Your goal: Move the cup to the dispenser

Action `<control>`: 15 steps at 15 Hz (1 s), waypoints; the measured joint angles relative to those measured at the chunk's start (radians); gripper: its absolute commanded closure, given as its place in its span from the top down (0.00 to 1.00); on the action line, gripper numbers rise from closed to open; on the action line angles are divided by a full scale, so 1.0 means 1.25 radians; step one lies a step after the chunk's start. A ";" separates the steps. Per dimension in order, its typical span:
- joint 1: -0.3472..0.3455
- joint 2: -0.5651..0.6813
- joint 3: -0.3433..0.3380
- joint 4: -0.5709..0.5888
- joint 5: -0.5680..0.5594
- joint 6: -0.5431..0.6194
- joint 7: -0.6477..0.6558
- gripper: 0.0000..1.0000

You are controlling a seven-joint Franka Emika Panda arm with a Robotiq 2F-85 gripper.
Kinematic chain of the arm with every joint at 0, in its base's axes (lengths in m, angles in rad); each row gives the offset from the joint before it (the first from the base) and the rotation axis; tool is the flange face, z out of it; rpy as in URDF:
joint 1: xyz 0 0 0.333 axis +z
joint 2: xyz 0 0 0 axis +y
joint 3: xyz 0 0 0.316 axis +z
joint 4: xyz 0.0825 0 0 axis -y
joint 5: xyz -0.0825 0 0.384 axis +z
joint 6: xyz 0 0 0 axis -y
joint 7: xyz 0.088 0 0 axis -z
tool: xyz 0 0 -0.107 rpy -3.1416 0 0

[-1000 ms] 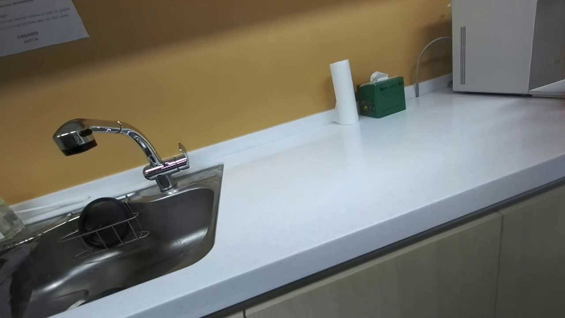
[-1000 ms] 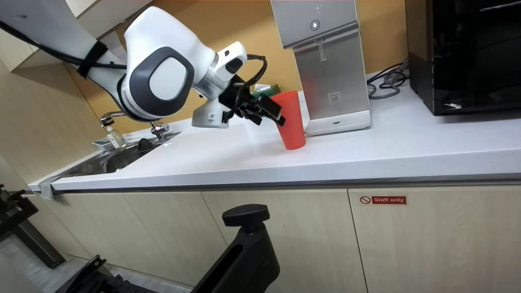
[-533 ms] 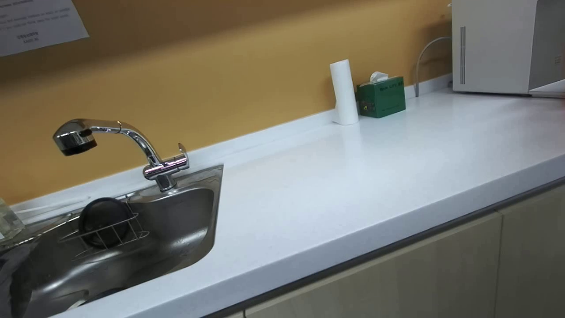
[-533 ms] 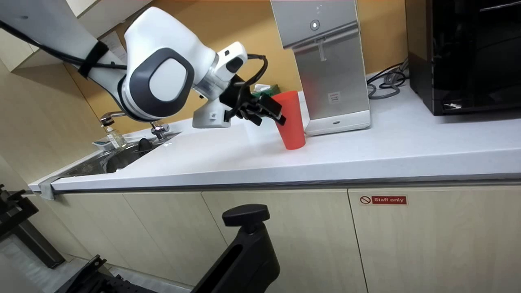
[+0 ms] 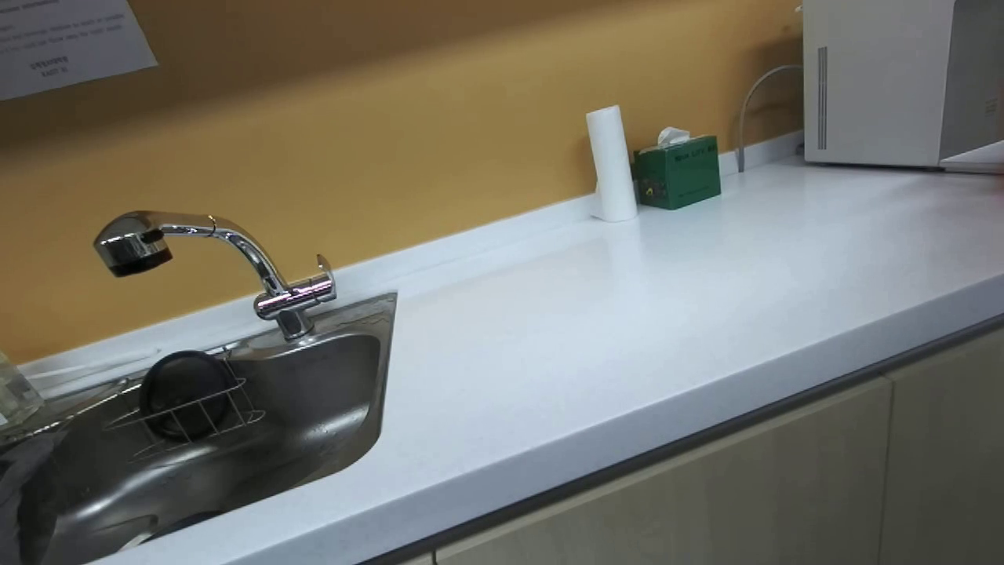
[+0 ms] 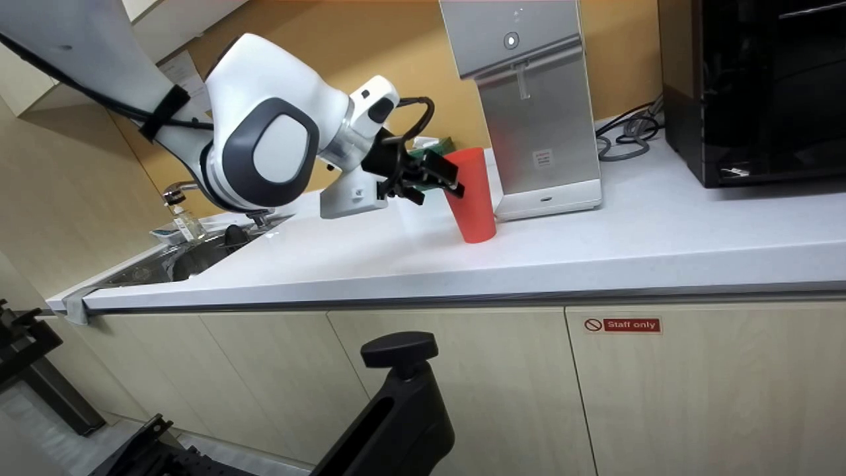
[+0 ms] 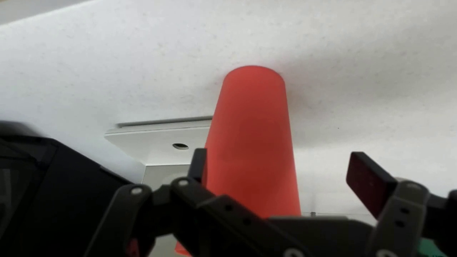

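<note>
The red cup [image 6: 472, 198] stands on the counter, leaning in the tilted exterior view, just in front of and beside the silver water dispenser [image 6: 538, 132]. In the wrist view the cup [image 7: 251, 142] runs down between the jaws, with its upper part hidden by the gripper. My gripper [image 7: 284, 175] is open around the cup. The left finger lies along the cup's left edge; I cannot tell whether it touches. The right finger stands clear of the cup by a wide gap. The gripper [image 6: 437, 190] also shows at the cup's side in an exterior view.
A black appliance [image 6: 760, 92] stands right of the dispenser, with coiled cables [image 6: 634, 132] between. Behind the cup is a green tissue box [image 5: 678, 173] beside a paper roll [image 5: 613, 165]. A sink [image 5: 314, 392] with a faucet [image 5: 235, 243] lies along the counter [image 5: 627, 314].
The arm's wrist and forearm have shifted slightly down and right, and the gripper's angle has changed a little. The fingertips stay beside the cup. The cup shows no clear movement.
</note>
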 measured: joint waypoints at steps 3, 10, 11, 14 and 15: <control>0.001 0.012 -0.003 0.011 0.001 0.022 -0.007 1.00; 0.000 0.011 -0.002 0.066 0.001 0.021 -0.006 1.00; 0.000 0.011 -0.002 0.069 0.001 0.020 -0.006 1.00; -0.002 0.011 -0.001 0.073 0.000 0.019 -0.001 1.00; -0.002 0.012 0.000 0.073 -0.001 0.019 0.002 1.00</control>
